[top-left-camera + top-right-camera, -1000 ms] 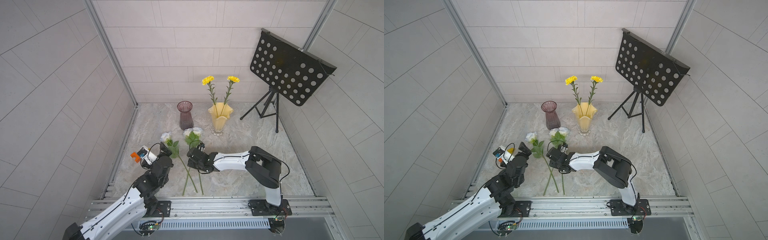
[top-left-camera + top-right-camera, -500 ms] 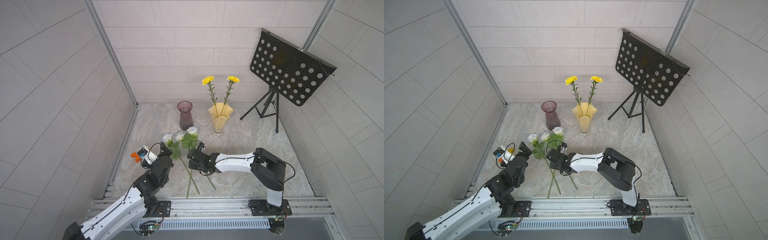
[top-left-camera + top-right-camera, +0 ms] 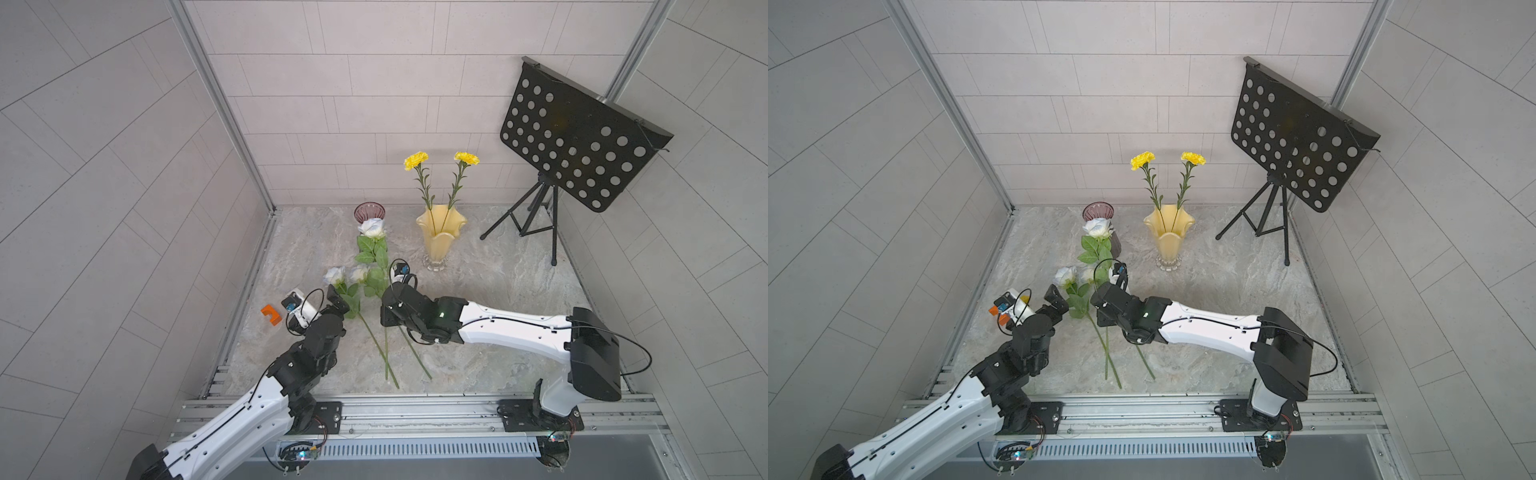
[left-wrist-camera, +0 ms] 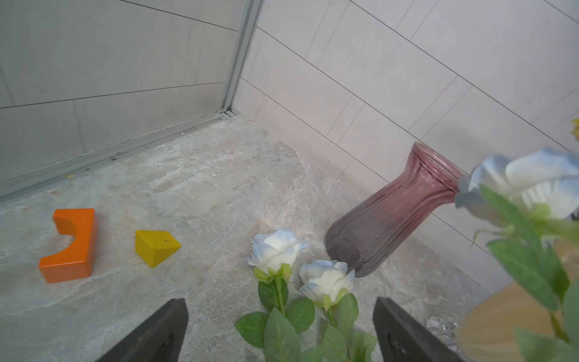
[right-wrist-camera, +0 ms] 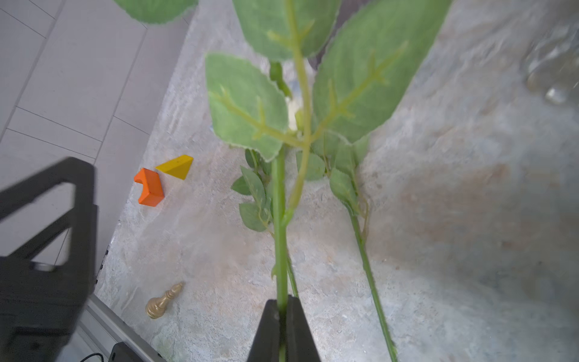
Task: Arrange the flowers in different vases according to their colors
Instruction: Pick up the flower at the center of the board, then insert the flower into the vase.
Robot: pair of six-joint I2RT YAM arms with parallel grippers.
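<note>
Well, a white rose is up, and the purple vase is waiting

The right gripper (image 5: 283, 308) is clamped tight on the green stem of one white rose (image 3: 372, 249), low down below the leaves. The bloom rides high, just in front of the rim of the purple vase (image 3: 369, 211). Whether the stem's tail is clear of the desk (image 3: 498, 291) I can't tell. The other two white roses (image 4: 277, 249) lie flat side by side on the desk, blooms near the vase's foot. The left gripper (image 4: 280, 310) hovers over their leaves with jaws wide apart, holding nothing. Over in the yellow vase (image 3: 440, 239), both yellow carnations (image 3: 416, 160) stand upright, so that colour looks done. My read: this is the carry of a white rose, all three whites yet to be placed. Next comes the tricky bit: the rose wants turning near upright, bloom on top. Then the stem end can clear that flared rim and drop into the mouth without the broad leaves catching or nudging the vase.
</note>
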